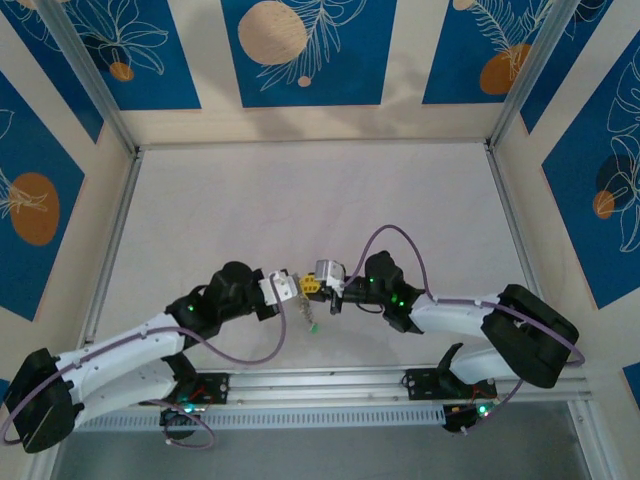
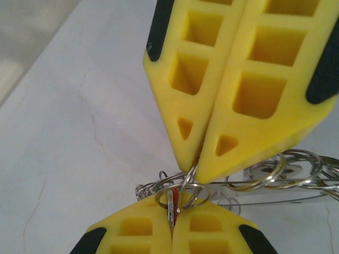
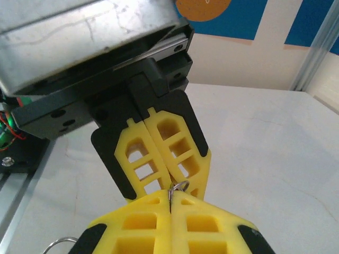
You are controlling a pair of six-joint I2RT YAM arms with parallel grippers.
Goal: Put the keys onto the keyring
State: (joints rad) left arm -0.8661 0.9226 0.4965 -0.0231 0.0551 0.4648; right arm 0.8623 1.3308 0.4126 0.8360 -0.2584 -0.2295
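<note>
2 pairs of jaws clamped tip to tip: left on 1 red-tagged key [image 2: 171,206], right on 1 keyring [image 2: 275,172]

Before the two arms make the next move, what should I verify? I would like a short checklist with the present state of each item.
1. Left gripper shut on the thin metal key with the red tag: ok.
2. Right gripper shut on a thin metal piece: ok; whether it is key or ring, cannot tell.
3. Red-tagged key threaded on the silvery wire keyring: cannot tell.
4. Green-tagged key accounted for, at the far end of the dangling rings: ok.
5. Clearance between the two grippers' tips: not ok, they almost meet.
</note>
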